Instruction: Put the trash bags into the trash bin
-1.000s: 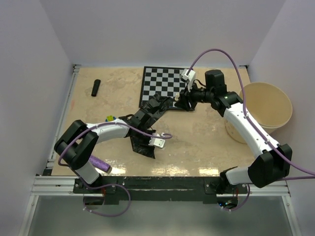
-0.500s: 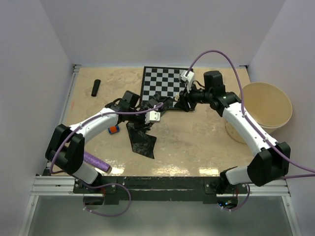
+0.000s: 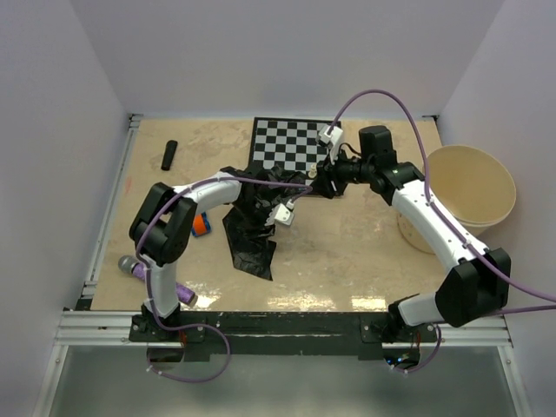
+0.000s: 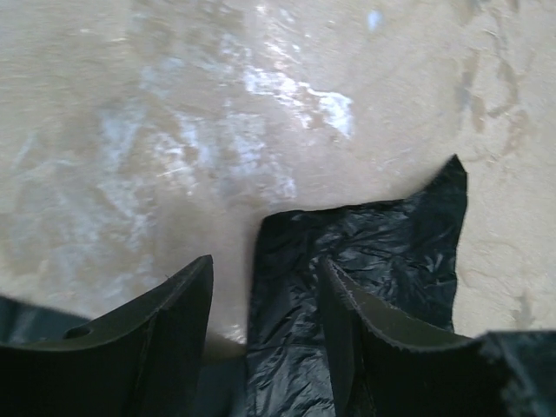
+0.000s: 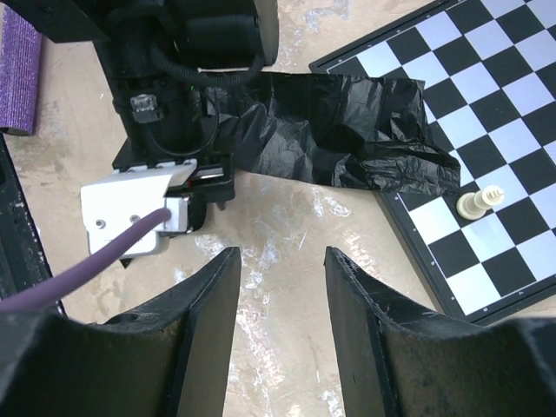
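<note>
On the table (image 3: 356, 261) the largest thing is the trash bin (image 3: 469, 187), which stands well to the right of the chessboard (image 3: 291, 148), past that board's right edge. Next in size is the trash bag (image 3: 252, 241), a wrinkled black sheet. Its upper end laps against the chessboard's near-left corner, and its long axis runs from there away from the board, toward the arms' bases. The bin therefore lies off to the sheet's right, with the whole near edge of the chessboard between them.

The left pincer (image 4: 265, 265) hangs over the sheet just off the chessboard's near-left corner, its fingers partly apart. Black film runs up between them, but we cannot tell whether any of it is nipped. The right pincer (image 5: 280, 256) hovers by the chessboard's near-right corner, fingers apart with only bare table between them, holding nothing. The sheet's upper end lies just ahead of it, on the left arm's side. We judge that the left pincer is the one placed on the sheet while the right is nearer the bin, so the coming move turns on bringing the film rightward along the board's near edge.

A second bag, a short black roll (image 3: 168, 155), lies well left of the chessboard, apart from both pincers. Smallest, a white pawn (image 5: 480, 201) stands at the board's near edge, just beside the film's end
</note>
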`<state>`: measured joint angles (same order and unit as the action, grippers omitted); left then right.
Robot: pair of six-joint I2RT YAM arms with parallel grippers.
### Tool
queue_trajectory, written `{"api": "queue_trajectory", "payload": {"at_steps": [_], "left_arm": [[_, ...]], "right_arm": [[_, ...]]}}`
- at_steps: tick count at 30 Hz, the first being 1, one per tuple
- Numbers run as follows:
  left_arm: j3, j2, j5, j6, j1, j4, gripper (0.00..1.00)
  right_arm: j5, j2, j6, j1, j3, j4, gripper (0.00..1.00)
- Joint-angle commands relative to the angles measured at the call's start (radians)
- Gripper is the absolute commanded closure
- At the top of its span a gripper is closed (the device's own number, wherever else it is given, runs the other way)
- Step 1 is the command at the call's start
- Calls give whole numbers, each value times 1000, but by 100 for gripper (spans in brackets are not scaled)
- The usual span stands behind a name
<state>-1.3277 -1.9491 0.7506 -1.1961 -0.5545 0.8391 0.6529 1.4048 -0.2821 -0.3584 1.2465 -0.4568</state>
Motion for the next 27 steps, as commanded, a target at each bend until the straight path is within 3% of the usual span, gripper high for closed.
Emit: {"api": "queue_trajectory", "payload": {"at_steps": [1,4,7,9,18,21,27], "left_arm": [[-4,-19,32,-122,-19,101,46],[-10,-45,49,-108,-25,98,58],[-53,-68,81,-93,-30,136,90],[-64,-50,95,-80,-21,149,100],[-186,232,245,165,67,69,100],[-211,330,256,278,67,-33,100],[-232,469,205,432,65,-236,100]], "right_arm": [[7,-58,4,13,-4,20,52],[5,-52,6,19,-2,21,52],[2,-41,-11,24,14,6,52],[-4,-29,-34,27,22,-6,52],[95,20,-141,38,47,-42,51],[192,51,-250,38,94,-98,49],[362,120,-284,36,237,-126,44]]}}
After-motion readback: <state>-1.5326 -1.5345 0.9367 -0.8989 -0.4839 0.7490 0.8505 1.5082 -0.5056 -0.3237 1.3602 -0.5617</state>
